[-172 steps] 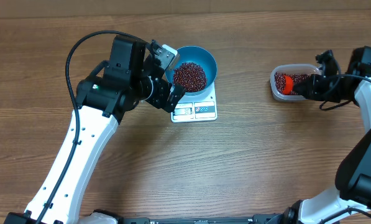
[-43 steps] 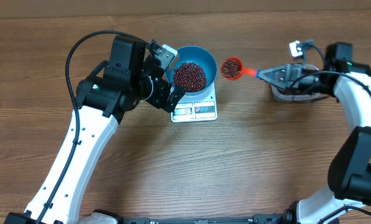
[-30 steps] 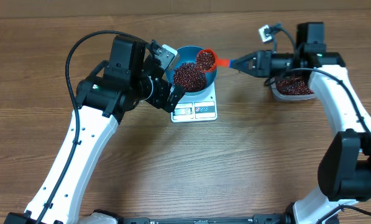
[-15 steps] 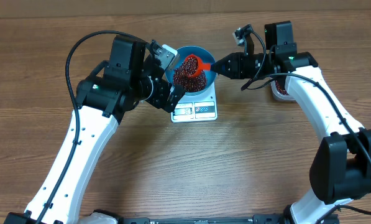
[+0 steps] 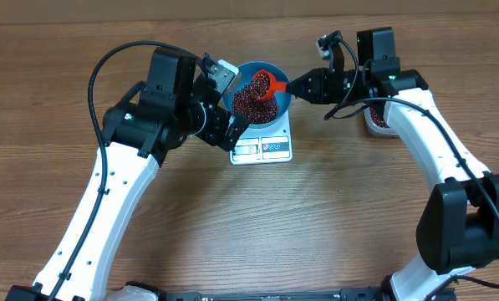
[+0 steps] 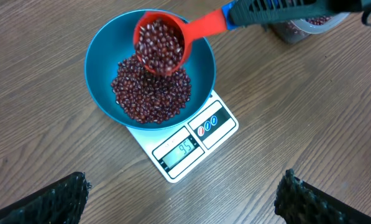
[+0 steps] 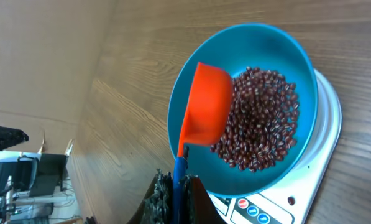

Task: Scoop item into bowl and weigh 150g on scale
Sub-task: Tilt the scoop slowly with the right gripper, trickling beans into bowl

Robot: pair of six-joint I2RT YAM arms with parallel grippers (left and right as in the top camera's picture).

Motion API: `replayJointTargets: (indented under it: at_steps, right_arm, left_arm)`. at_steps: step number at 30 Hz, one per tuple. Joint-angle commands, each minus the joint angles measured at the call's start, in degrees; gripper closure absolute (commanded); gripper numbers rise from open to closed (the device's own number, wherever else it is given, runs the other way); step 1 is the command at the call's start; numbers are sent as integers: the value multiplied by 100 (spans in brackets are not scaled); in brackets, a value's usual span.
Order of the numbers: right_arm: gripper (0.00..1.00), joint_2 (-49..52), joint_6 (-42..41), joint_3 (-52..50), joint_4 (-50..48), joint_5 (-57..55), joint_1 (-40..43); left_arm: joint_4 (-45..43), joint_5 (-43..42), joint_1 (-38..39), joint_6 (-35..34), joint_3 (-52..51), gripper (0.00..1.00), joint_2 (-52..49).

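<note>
Pinching the scoop over the bowl, right end effector; left end effector wide, empty.

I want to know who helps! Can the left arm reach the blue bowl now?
Probably yes. The left gripper hangs open right beside the bowl with nothing between them. The red scoop in the right gripper covers only the bowl's middle, so the near rim looks free.

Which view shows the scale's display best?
Left wrist: the display faces the camera, digits legible beside the bowl. Overhead shows it tiny and unreadable; right wrist catches only the scale edge and button corner, display not visible.
</note>
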State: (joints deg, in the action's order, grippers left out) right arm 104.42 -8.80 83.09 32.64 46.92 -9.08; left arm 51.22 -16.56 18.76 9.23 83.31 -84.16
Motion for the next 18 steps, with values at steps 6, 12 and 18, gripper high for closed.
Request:
replayJointTargets:
  at_steps: [6, 12, 18]
  right_arm:
    - [96, -61, 581, 380, 96, -120, -31]
    - [96, -83, 717, 389, 234, -398, -44]
    - [96, -118, 1182, 396, 448, -752, -212]
  left_arm:
    - [-7, -87, 11, 107, 85, 0, 133]
    - [-7, -87, 11, 107, 85, 0, 133]
    - [-7, -87, 11, 107, 85, 0, 133]
